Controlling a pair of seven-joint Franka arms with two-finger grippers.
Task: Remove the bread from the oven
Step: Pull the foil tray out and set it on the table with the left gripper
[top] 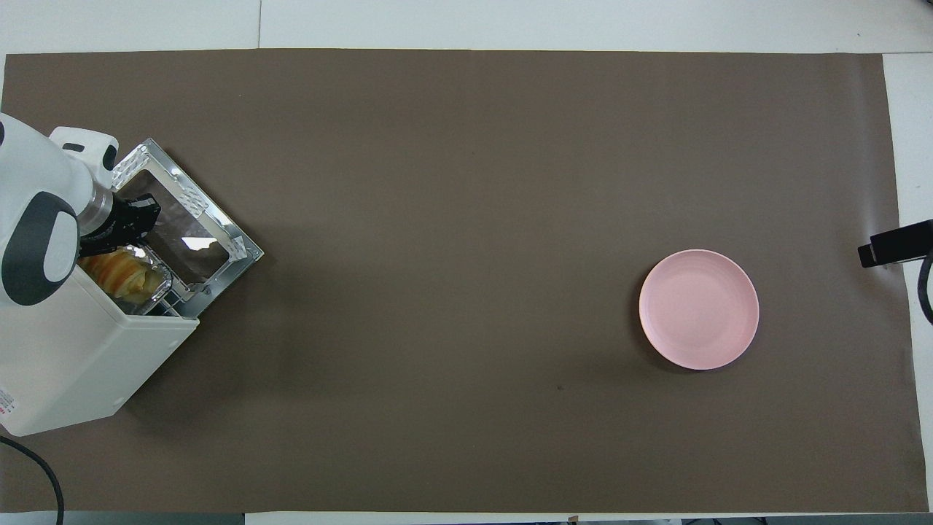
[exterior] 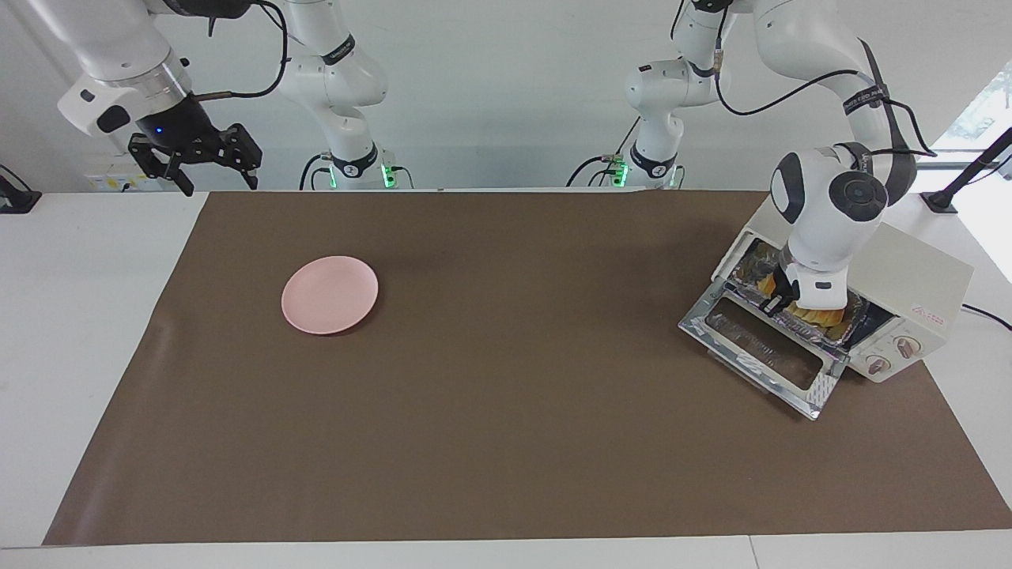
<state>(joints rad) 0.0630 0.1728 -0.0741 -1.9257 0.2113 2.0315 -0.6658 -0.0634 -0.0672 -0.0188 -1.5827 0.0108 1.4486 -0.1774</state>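
Left gripper at oven mouth beside bread, jaws state unclear; confirm your grip, lift straight clear of rack. Right gripper waits, jaws spread

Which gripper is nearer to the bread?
Left. The left gripper is at the bread in the open oven; the right gripper waits above the table's other end.

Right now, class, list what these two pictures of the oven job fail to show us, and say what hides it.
1. Facing view: the left claw at the oven mouth is masked by its own wrist, so its hold on the bread cannot be told.
2. Overhead view: the left arm covers part of the bread and its foil tray.
3. Overhead view: the right claw is cut off by the edge.
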